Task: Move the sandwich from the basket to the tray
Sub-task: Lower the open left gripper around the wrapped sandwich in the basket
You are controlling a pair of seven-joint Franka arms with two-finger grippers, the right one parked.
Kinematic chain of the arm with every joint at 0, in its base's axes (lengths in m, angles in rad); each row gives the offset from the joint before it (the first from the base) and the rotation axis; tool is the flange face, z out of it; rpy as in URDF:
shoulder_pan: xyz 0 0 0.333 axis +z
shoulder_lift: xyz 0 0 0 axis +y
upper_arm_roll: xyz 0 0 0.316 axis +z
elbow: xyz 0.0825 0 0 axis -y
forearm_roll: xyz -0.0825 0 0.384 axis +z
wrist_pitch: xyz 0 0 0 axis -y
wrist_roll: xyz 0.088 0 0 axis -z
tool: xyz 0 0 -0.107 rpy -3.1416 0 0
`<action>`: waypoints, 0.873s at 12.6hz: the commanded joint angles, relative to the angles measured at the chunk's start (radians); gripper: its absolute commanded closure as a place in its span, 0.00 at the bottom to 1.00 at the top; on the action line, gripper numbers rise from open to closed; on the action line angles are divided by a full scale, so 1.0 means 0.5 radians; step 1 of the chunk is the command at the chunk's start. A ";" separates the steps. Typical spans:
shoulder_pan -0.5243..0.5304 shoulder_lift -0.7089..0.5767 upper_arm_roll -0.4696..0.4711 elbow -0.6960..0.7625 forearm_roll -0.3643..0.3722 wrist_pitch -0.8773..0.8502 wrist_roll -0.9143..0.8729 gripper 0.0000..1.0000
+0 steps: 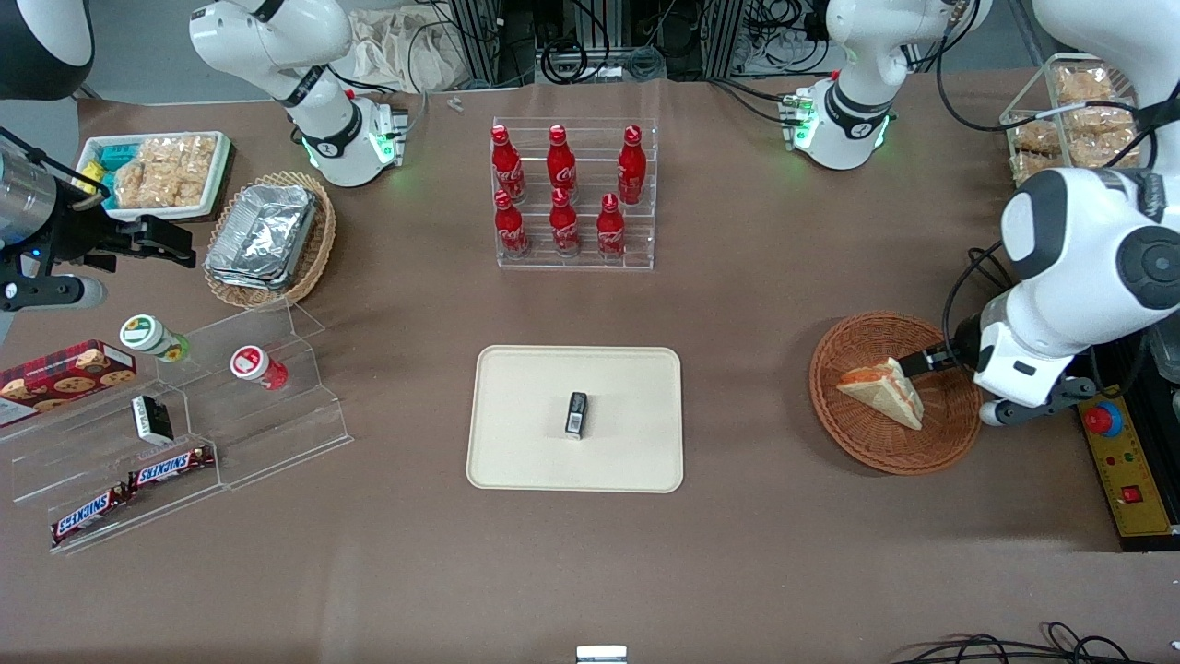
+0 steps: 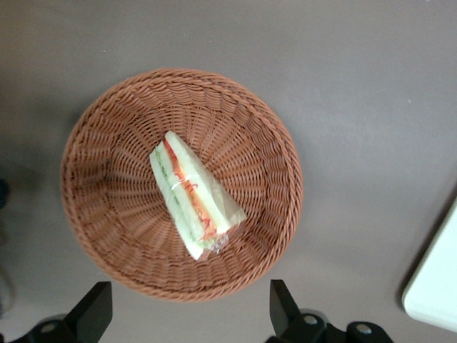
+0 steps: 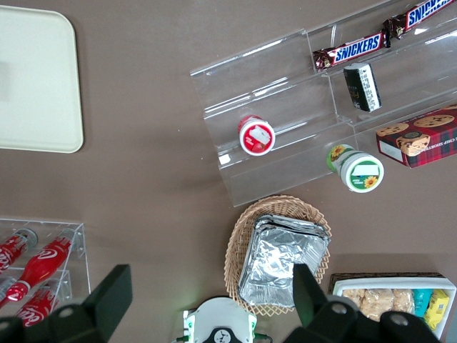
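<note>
Nothing is moved yet: the sandwich [image 2: 194, 196] is lying in the basket [image 2: 93, 136], the gripper [image 2: 187, 311] is held open above, the tray [image 1: 516, 452] awaits.

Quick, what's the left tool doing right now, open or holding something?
Left tool: open, holding nothing, above the basket, with the sandwich lying in it untouched.

Sandwich [image 2: 191, 194] in the basket [image 2: 93, 143] — gripper [image 2: 187, 314] above it, jaws apart; tray [image 1: 516, 387] well apart.
</note>
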 commanded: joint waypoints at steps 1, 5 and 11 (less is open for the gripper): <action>-0.006 -0.063 0.001 -0.209 -0.017 0.227 -0.230 0.01; 0.010 0.005 0.007 -0.400 -0.017 0.500 -0.507 0.01; 0.071 0.167 0.010 -0.455 -0.021 0.746 -0.636 0.01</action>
